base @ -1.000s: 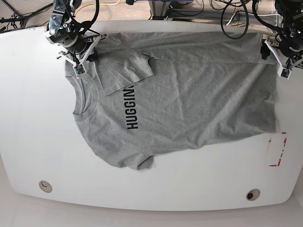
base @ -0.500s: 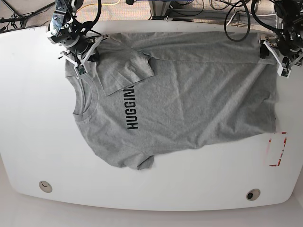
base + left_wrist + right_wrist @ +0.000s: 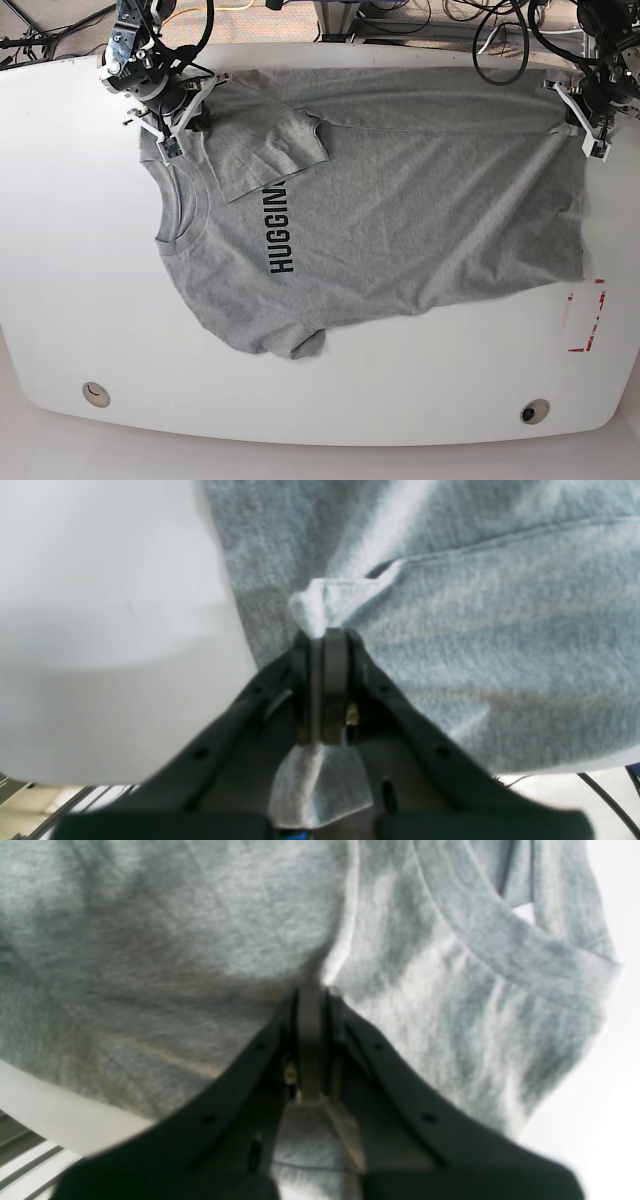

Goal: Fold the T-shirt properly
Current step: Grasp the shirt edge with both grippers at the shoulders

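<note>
The T-shirt (image 3: pixel 380 200) is lying spread across the white table (image 3: pixel 70 250), collar toward the base view's left, hem toward its right, black lettering (image 3: pixel 281 231) running down the chest. At far left of that view, the right gripper (image 3: pixel 170 135) is pressing at the shoulder beside the collar (image 3: pixel 172 210); its wrist view is showing the jaws closed together with grey fabric pinched between them. Just right of it, one sleeve (image 3: pixel 265 150) is lying folded inward over the chest. At far right, the left gripper (image 3: pixel 578 122) is sitting at the far hem corner, jaws clamped on a bunched fold of cloth. Red tape marks (image 3: pixel 588 315) are sitting near the table's right edge.
</note>
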Robot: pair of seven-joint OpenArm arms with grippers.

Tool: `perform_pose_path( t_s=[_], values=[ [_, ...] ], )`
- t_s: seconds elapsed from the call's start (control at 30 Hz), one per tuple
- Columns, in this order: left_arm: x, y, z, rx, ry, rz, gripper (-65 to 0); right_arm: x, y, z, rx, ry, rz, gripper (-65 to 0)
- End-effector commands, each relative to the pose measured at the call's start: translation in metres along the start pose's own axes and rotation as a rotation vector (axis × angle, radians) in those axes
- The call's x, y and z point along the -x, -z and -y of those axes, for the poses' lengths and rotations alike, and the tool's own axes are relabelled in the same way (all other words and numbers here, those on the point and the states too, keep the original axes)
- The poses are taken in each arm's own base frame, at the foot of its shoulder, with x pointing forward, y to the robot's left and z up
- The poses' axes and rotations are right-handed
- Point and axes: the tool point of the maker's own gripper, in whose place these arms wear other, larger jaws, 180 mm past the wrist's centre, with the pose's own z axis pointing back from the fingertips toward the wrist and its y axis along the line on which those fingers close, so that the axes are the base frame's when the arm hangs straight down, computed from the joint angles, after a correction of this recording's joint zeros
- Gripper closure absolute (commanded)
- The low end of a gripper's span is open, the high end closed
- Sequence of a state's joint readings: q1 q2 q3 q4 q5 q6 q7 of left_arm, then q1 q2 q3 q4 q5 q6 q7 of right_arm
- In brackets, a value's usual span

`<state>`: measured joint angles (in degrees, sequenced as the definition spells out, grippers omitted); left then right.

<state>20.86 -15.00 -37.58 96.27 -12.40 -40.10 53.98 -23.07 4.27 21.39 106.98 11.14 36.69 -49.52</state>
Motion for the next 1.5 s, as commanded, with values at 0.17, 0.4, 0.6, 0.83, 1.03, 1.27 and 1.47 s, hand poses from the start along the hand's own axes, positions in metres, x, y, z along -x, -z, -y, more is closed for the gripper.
perform_pose_path(
  t_s=[0.17,0.4,0.6,0.83,1.03,1.27,1.47],
  values=[
    [-0.014,-0.021,-0.014,-0.060,0.079,0.033,0.0,-0.014,-0.006,0.000,0.003,-0.020,0.052,0.0],
    [-0.030,-0.037,-0.019,-0.101,0.131,0.074,0.0,-0.028,-0.021,-0.002,0.024,-0.060,0.091,0.0],
    [-0.035,-0.048,-0.015,-0.116,0.172,0.091,0.0,-0.034,-0.026,-0.003,0.033,-0.075,0.109,0.0],
    [-0.031,-0.049,-0.014,-0.111,0.211,0.068,-5.7,-0.034,-0.026,-0.002,0.033,-0.076,0.107,0.0],
    [-0.024,-0.050,-0.012,-0.104,0.224,0.048,-12.6,-0.029,-0.027,-0.004,0.030,-0.075,0.098,0.0],
    [-0.022,-0.058,-0.025,-0.138,0.221,0.044,-10.4,-0.028,-0.026,-0.006,0.016,-0.091,0.095,0.0],
    [-0.025,-0.061,-0.033,-0.161,0.212,0.050,0.0,-0.029,-0.026,-0.006,0.016,-0.093,0.098,0.0]
  ],
)
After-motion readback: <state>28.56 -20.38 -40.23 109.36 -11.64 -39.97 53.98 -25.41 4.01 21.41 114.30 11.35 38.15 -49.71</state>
